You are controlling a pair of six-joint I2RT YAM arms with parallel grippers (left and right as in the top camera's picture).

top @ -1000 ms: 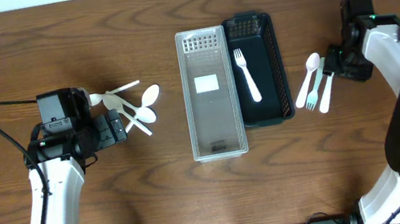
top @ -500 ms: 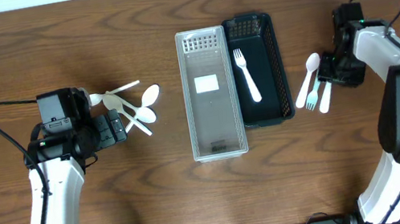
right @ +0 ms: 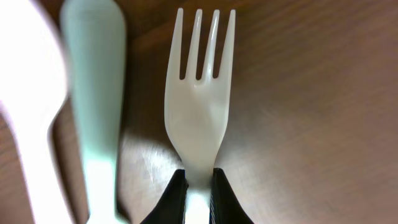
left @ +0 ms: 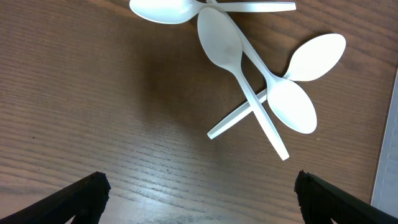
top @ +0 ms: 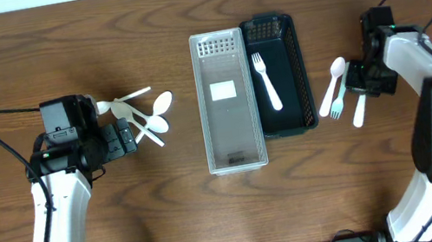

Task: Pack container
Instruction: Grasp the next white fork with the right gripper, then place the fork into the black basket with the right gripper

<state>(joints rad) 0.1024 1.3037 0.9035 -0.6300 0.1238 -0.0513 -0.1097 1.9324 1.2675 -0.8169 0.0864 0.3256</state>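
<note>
A clear plastic container (top: 236, 148) stands at the table's middle. A black basket (top: 301, 63) beside it holds one white fork (top: 267, 84). My right gripper (right: 198, 186) is shut on the neck of a white fork (right: 199, 106) that lies on the wood, tines pointing away; in the overhead view the gripper (top: 356, 83) is over the utensils right of the basket. A spoon (top: 335, 76) and a mint-green fork (top: 359, 110) lie beside it. My left gripper (left: 199, 193) is open and empty just short of a pile of white spoons (left: 261, 93).
The spoon pile (top: 143, 115) lies left of the clear container, with the left gripper (top: 127, 139) next to it. A white label sits on the clear container's floor (top: 223, 90). Cables run along both arms.
My right gripper has shifted in over the utensils and now clamps a fork. The rightmost white utensil has slid down and to the right. The left arm has not moved.
</note>
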